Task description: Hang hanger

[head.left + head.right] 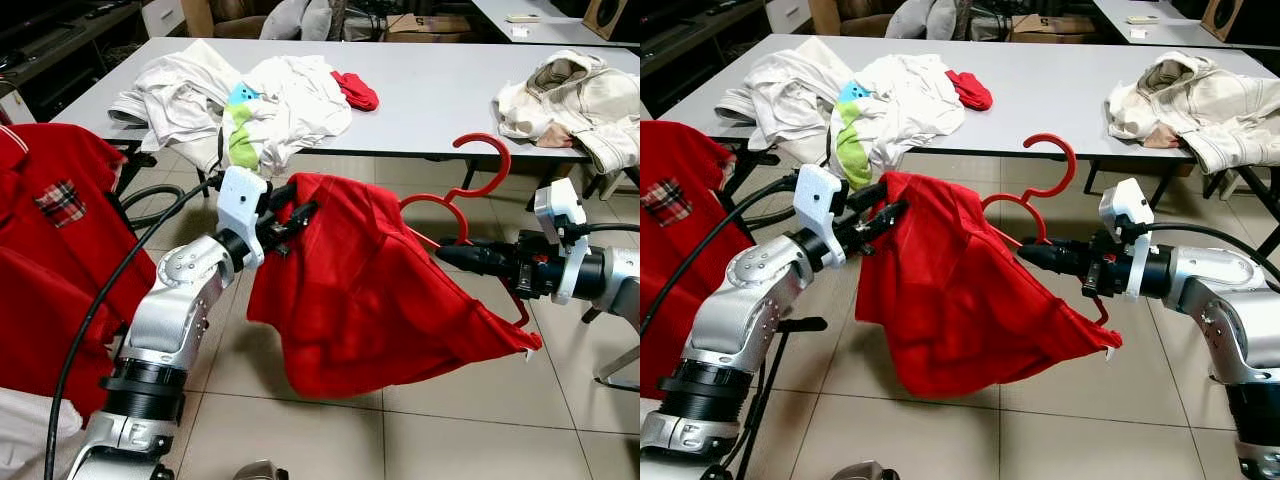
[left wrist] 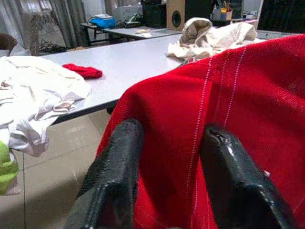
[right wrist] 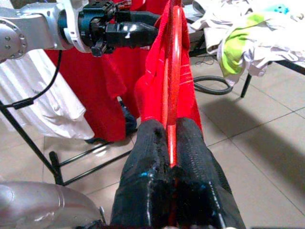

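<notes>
Red cloth fills your head views: a red shirt (image 1: 370, 290) hangs on a red hanger (image 1: 470, 175) above the tiled floor, in front of the grey table (image 1: 440, 90). Your left claw (image 1: 295, 218) is open at the shirt's upper edge; your right claw (image 1: 450, 256) grips the hanger. Your left wrist view shows both fingers (image 2: 116, 167) spread apart at the shirt fabric. Your right wrist view shows its fingers (image 3: 150, 162) clamped tight on the hanger's rod.
</notes>
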You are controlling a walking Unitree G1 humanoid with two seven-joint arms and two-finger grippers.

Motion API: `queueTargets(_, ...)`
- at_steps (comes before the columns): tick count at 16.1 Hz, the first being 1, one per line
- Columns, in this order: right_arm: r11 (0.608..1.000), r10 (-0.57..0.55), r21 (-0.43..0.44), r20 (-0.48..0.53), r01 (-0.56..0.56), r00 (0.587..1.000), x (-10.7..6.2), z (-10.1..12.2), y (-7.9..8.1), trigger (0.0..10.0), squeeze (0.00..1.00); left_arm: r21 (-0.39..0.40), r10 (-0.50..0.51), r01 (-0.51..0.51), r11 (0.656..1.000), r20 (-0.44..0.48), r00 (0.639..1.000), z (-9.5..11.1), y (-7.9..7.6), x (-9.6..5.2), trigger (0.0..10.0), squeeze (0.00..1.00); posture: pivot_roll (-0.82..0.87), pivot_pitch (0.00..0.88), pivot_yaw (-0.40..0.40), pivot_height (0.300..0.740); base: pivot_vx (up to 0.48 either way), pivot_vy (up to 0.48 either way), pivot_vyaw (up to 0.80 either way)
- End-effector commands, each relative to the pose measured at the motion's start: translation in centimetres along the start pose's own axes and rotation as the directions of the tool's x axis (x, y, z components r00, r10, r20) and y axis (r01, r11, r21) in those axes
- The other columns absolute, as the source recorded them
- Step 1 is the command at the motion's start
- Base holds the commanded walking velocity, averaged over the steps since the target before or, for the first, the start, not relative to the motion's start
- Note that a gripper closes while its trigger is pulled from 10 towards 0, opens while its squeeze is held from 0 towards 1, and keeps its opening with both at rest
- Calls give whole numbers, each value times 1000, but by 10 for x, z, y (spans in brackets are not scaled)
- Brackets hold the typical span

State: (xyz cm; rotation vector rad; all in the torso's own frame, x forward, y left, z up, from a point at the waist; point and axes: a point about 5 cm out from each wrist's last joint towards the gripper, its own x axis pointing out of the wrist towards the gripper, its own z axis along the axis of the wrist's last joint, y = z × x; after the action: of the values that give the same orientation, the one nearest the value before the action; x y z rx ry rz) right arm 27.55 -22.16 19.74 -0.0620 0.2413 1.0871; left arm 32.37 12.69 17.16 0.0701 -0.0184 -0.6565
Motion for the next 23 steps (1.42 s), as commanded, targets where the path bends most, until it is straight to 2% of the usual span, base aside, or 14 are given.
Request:
queueTargets(1,998,31,-51,29,-30,999,5,14,3,10000,0,20,11,-10,1000,-6,1000,0,4,-2,0,0,-61,0,42,740,0,0,0)
queueTargets(7,996,75,-45,8,-74,997,13,8,8,10000,0,31,20,-19,999,-35,999,-8,15,-10,0,0,-52,0,22,740,0,0,0)
queueTargets(9,994,99,-42,4,-99,995,18,7,10,10000,0,43,43,-40,998,-61,997,-13,21,-16,0,0,-46,0,13,740,0,0,0)
queueTargets(12,992,121,-37,-6,-121,993,22,6,10,10000,0,80,26,-19,997,-95,995,-8,37,-32,0,0,-29,0,-10,740,0,0,0)
queueTargets(14,990,132,-41,-22,-133,991,23,5,10,10000,0,84,-59,72,994,-151,987,-4,45,-42,0,0,-26,0,-14,740,0,0,0)
queueTargets(16,987,149,-50,-53,-151,987,22,1,11,10000,0,66,-231,254,965,-245,942,9,55,-58,0,0,-24,0,-14,740,0,0,0)
queueTargets(17,986,153,-53,-62,-156,986,22,1,12,10000,0,71,-253,279,958,-257,933,12,58,-60,0,0,-24,0,-13,740,0,0,0)
queueTargets(20,984,162,-61,-86,-168,983,21,-2,13,10000,0,86,-344,378,922,-268,900,37,67,-61,0,0,-26,0,-7,740,0,0,0)
queueTargets(21,983,160,-74,-111,-169,981,21,-5,14,10000,0,71,-440,469,881,-244,864,52,61,-60,0,0,-28,0,-4,740,0,0,0)
queueTargets(22,983,158,-75,-113,-167,981,21,-6,14,10000,0,73,-463,490,868,-233,855,59,60,-59,0,0,-29,0,0,740,0,0,0)
queueTargets(23,983,156,-75,-113,-165,981,21,-6,14,10000,0,88,-461,484,871,-197,865,68,61,-54,0,0,-30,0,2,740,0,0,0)
